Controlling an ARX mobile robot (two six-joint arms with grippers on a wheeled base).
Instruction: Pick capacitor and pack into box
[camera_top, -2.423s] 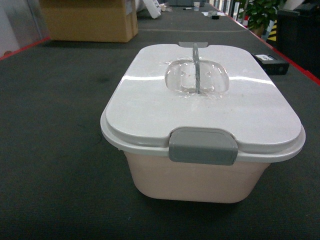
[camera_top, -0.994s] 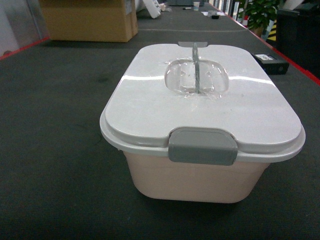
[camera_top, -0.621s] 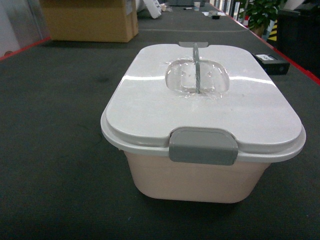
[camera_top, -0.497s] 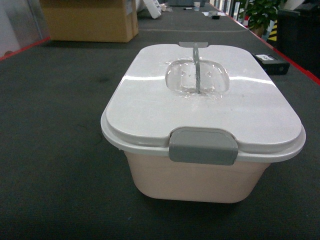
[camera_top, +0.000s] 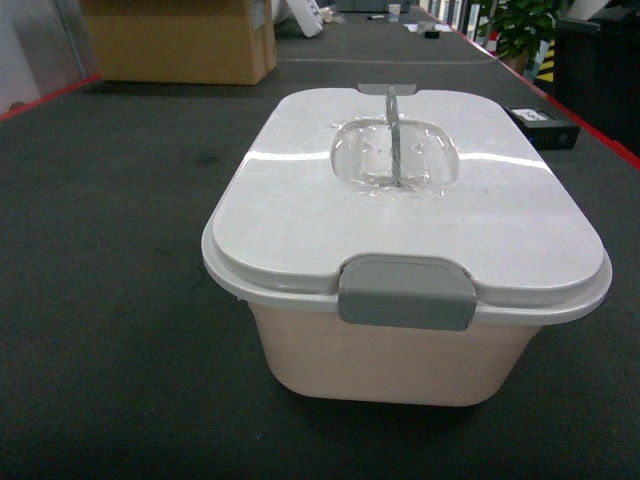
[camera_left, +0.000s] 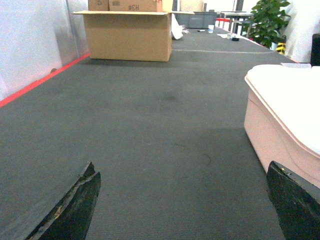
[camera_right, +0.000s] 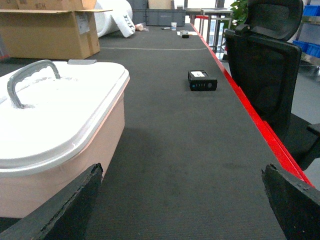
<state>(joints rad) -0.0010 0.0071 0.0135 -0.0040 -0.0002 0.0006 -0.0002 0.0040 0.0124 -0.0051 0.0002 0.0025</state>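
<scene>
Far to my left, at the back of the dark table (camera_top: 110, 300), stands a big brown cardboard carton (camera_left: 127, 35). A red line (camera_left: 42, 80) runs along the table's left edge.

My left gripper (camera_left: 182, 210) is low over the table, just left of the box. I see my two black fingers (camera_left: 75, 207) at the bottom corners of my left wrist view. They are wide apart and hold nothing. Only bare table lies between them.

In the middle sits the box (camera_top: 390, 355). It is a pale pink tub with round corners, and it stands flat on the table. Its white lid (camera_top: 400, 200) is on top and closed. A grey latch (camera_top: 405, 292) is at the near side, folded down over the rim. Another grey latch (camera_top: 385, 89) shows at the far side. A grey handle (camera_top: 393, 135) stands up from a dip in the middle of the lid. I cannot see inside the box. I see no capacitor anywhere.

My right gripper (camera_right: 182, 210) is low on the right side of the box. Its black fingers (camera_right: 70, 210) are wide apart too, with nothing in them.

Further right, a small black device (camera_right: 202, 80) lies on the table, well apart from the box. Past the red table edge stands a black chair (camera_right: 265, 60). A green plant (camera_top: 520, 25) is far back on the right.
</scene>
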